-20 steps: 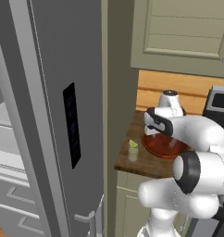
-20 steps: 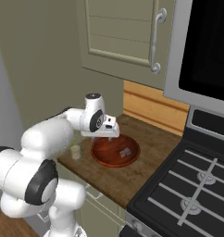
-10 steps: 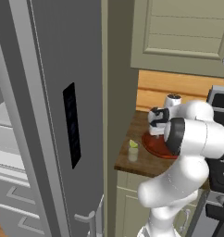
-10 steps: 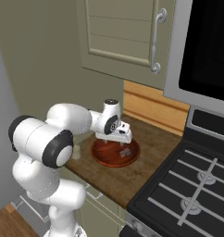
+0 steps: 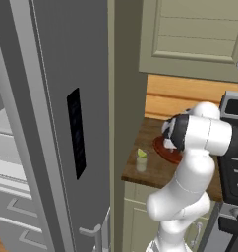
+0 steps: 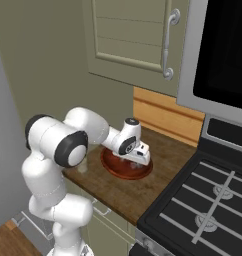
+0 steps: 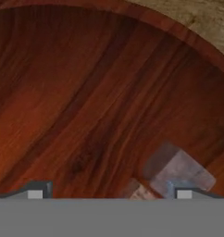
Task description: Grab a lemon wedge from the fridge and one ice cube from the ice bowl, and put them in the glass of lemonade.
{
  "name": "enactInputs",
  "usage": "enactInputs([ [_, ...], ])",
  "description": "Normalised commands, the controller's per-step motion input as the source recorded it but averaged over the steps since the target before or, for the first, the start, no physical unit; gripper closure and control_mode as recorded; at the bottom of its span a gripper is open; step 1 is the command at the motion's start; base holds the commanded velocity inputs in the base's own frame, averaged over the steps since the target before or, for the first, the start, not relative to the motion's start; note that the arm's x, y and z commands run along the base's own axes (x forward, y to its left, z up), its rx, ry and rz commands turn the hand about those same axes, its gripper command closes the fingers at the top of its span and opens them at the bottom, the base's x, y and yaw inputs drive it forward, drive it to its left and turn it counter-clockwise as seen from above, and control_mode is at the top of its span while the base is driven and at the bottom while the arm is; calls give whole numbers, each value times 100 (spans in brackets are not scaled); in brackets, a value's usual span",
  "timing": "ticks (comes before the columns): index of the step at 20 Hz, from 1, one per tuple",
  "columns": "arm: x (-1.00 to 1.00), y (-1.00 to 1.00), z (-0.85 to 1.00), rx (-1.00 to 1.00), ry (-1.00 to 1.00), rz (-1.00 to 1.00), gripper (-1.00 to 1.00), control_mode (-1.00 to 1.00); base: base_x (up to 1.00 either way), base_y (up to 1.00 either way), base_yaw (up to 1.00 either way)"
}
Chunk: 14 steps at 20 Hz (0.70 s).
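The ice bowl [image 6: 124,169], wide and reddish-brown, sits on the counter, and its wooden inside [image 7: 86,102] spreads across the hand view. My gripper [image 6: 142,156] hangs low inside it, pointing down, jaws open and holding nothing [image 7: 110,194]. A translucent ice cube [image 7: 181,170] lies on the bowl's floor just ahead of the right fingertip [image 7: 185,193]. The glass of lemonade [image 5: 141,159] stands left of the ice bowl [image 5: 163,149] near the counter's edge, with yellow-green at its top. I cannot tell the lemon wedge apart from that. The grey fridge [image 5: 52,98] fills the left.
The wooden counter [image 6: 158,182] is narrow. A black gas stove [image 6: 208,200] borders it on the right, and a dark microwave [image 6: 223,50] hangs above that. A beige wall cabinet [image 6: 133,35] overhangs the bowl. The fridge door with the dark panel [image 5: 76,133] stands close to the glass.
The arm has swung from the bowl's left edge to over its middle and come down into it. The jaws have stayed open.
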Motion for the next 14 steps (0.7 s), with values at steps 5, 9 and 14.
enactInputs([
  [5, 2, 25, -15, 0, 0, -3, -100, -100, 0, 0, 0],
  [9, -23, 19, -9, 0, 0, 0, -100, -100, 0, 0, 0],
  [14, -24, 9, -18, 0, 0, 0, -100, -100, 0, 0, 0],
])
